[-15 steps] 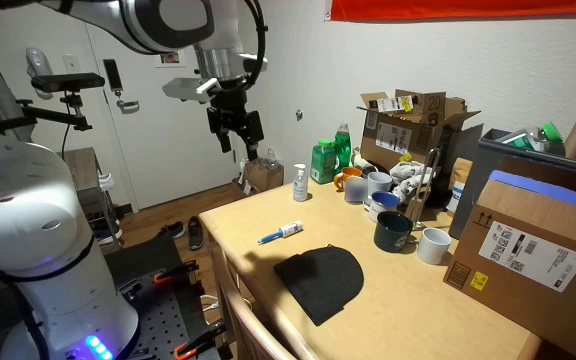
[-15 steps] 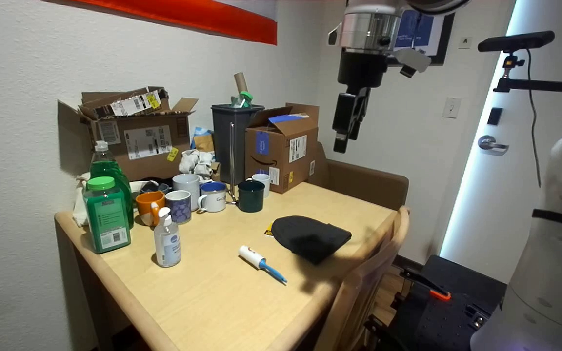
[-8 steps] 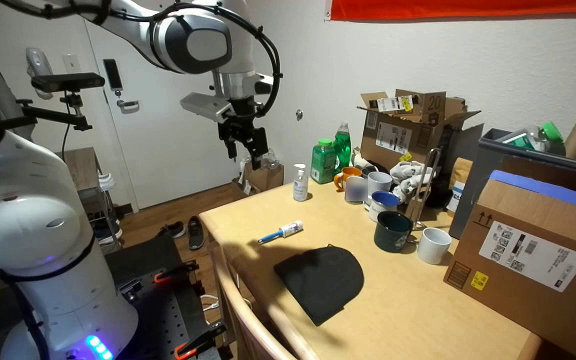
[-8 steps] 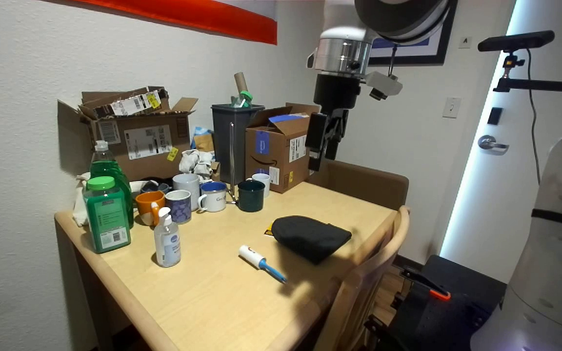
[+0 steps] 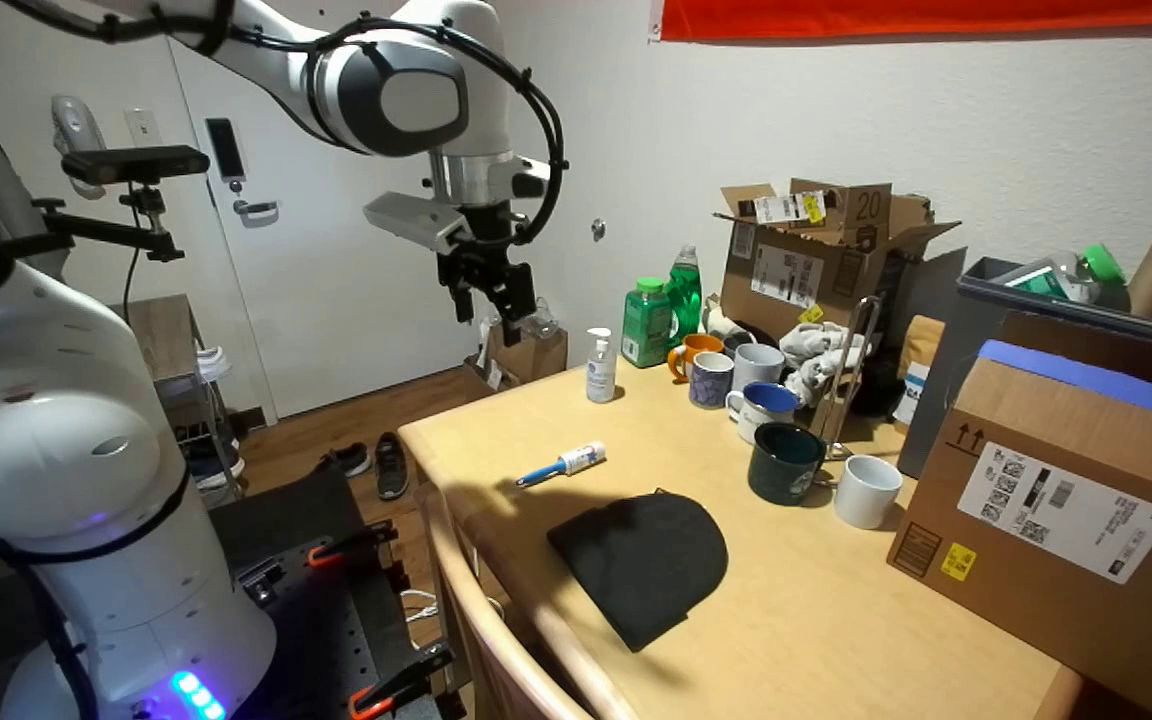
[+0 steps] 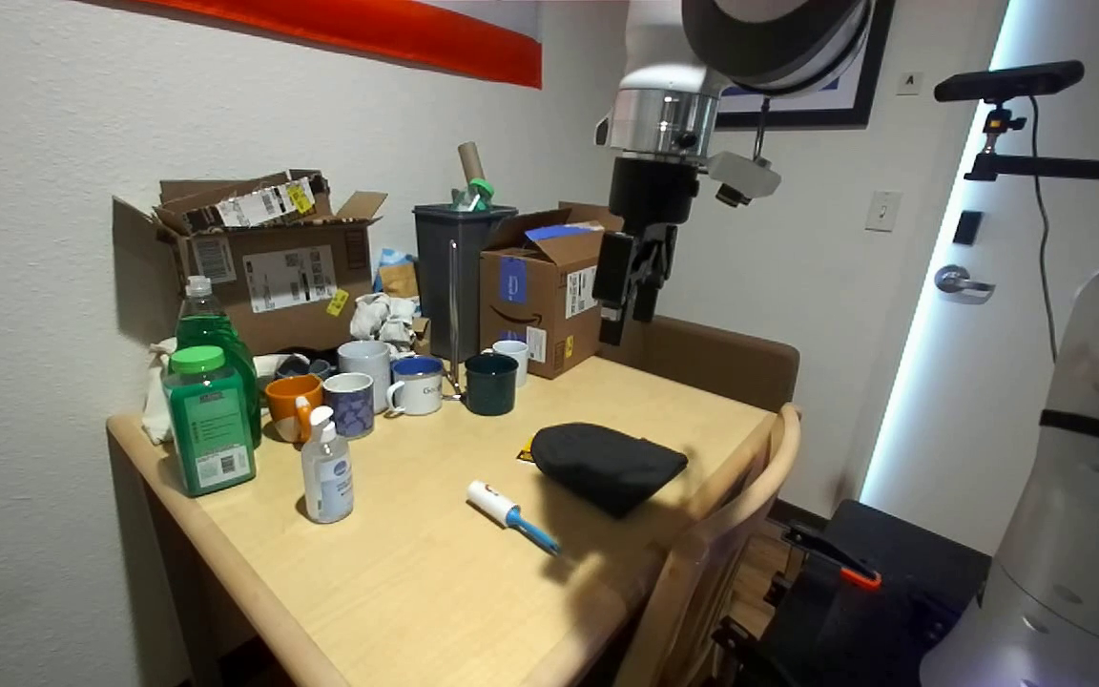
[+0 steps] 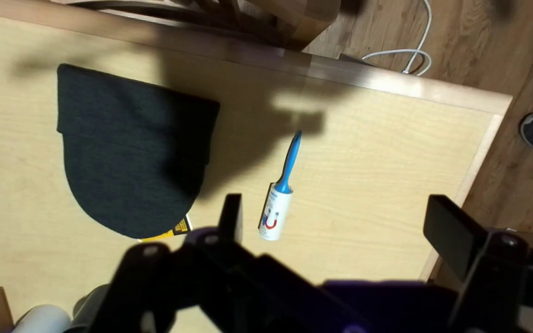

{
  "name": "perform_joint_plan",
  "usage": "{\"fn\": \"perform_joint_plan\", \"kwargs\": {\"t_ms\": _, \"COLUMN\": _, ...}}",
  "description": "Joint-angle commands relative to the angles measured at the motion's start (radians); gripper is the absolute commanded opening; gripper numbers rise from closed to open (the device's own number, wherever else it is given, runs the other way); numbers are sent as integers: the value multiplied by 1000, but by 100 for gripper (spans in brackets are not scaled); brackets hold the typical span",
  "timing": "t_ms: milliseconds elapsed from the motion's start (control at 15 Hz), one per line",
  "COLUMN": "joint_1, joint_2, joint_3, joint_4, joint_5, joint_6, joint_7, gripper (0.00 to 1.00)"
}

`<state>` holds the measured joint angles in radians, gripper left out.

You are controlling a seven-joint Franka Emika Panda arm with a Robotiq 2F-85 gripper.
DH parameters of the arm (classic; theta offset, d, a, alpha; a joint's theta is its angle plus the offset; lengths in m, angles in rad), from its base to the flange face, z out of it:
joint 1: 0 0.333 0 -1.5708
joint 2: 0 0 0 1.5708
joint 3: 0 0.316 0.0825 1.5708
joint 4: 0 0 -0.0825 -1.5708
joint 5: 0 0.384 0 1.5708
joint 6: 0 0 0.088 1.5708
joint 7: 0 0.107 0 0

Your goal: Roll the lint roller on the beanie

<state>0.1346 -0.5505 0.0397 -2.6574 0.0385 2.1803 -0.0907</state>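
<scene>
Roller (image 7: 283, 187): lying on the bench (image 7: 363, 208), near the beanie (image 7: 132, 152) and apart from it; I'd call this the approach, pick-up to come.
Fingers (image 7: 454, 231): spread wide, holding nothing, well above the bench. In the wrist view the roller sits nearer one finger than the other, so if I drop straight down I may land lopsided and nudge it.
Drum (image 7: 276, 212): white and round; a nudge could send it trundling. Gripping here would likely jam the spin and stick to me, so I want the handle (image 7: 289, 162).
Handle: slim, blue, slightly aslant to my closing line. Squeeze it crooked and it may twist; too shallow and it may slip.
Shadow (image 7: 243, 138): mine, I take it, across part of the beanie and up by the handle's tip. Easy to misread height there.
Beanie: flat, soft, nothing I can see pinning it. A tacky drum could drag it; pushing hard could ruck it up.
Tag (image 7: 167, 234): yellow and black, poking out from under the rounded edge; a long stroke might snag it.
Chair (image 6: 693, 555): its back stands right by the bench edge, handle side. Swing low there and I could clip it.
</scene>
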Motion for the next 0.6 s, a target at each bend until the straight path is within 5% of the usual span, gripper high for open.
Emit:
{"fn": "perform_joint_plan", "kwargs": {"t_ms": 0, "joint_1": 21, "joint_2": 125, "joint_3": -11, "joint_4": 2, "joint_5": 63, "joint_6": 108, "joint_7": -30, "gripper": 100}}
{"fn": "perform_joint_plan", "kwargs": {"t_ms": 533, "joint_1": 36, "joint_2": 430, "joint_3": 10, "joint_4": 16, "joint_5": 89, "joint_6": 352, "joint_7": -72, "gripper": 100}}
